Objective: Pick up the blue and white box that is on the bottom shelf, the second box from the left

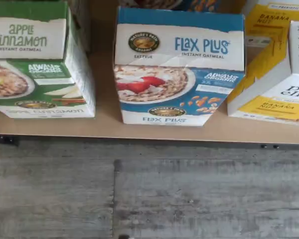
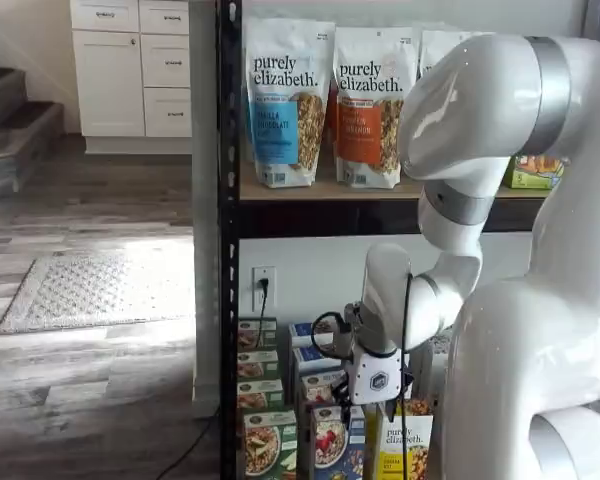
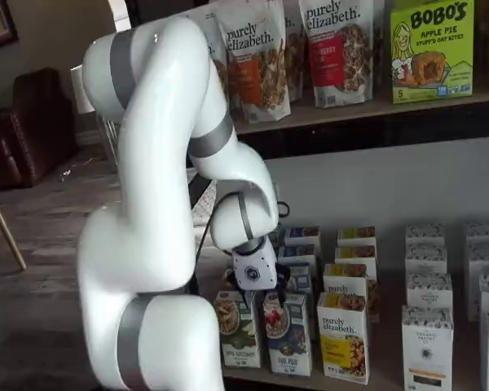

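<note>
The blue and white box (image 1: pixel 179 69) reads "Flax Plus" and shows a bowl with red berries. It stands upright at the front edge of the bottom shelf (image 1: pixel 109 130), between a green box and a yellow one. It also shows in both shelf views (image 2: pixel 332 440) (image 3: pixel 287 334), at the front of its row. My gripper (image 3: pixel 261 292) hangs just above and in front of this box, and its white body also shows in a shelf view (image 2: pixel 377 380). The fingers are not plain enough to show a gap. Nothing is held.
A green-and-white "Apple Cinnamon" box (image 1: pixel 35 59) stands close on one side and a yellow "purely elizabeth" box (image 1: pixel 274 74) on the other. More boxes stand in rows behind. White cartons (image 3: pixel 428 342) stand further right. Granola bags (image 2: pixel 285 100) fill the upper board. Grey wood floor (image 1: pixel 149 194) lies below.
</note>
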Robot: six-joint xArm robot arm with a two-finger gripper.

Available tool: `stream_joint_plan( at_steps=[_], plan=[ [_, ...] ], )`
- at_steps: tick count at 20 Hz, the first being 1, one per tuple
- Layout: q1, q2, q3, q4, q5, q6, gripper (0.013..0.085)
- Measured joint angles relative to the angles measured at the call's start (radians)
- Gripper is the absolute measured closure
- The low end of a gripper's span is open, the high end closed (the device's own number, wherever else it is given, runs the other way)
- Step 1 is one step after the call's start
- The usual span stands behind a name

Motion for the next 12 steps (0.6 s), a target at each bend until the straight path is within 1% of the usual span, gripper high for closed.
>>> stream_joint_plan(
  at_steps=[1, 2, 3, 4, 6, 10, 12],
  plan=[
    [-0.002, 0.006, -0.001, 0.001, -0.007, -0.003, 0.0130],
    [-0.002, 0.012, -0.002, 0.012, -0.014, -0.014, 0.0130],
    [-0.002, 0.018, -0.003, 0.028, -0.020, -0.029, 0.0130],
    [0.001, 0.026, -0.006, 0.055, -0.027, -0.052, 0.0130],
    [0.006, 0.038, -0.012, 0.084, -0.034, -0.076, 0.0130],
    [0.020, 0.073, -0.040, 0.120, -0.038, -0.099, 0.0130],
    [0.025, 0.089, -0.054, 0.127, -0.040, -0.101, 0.0130]
  ],
)
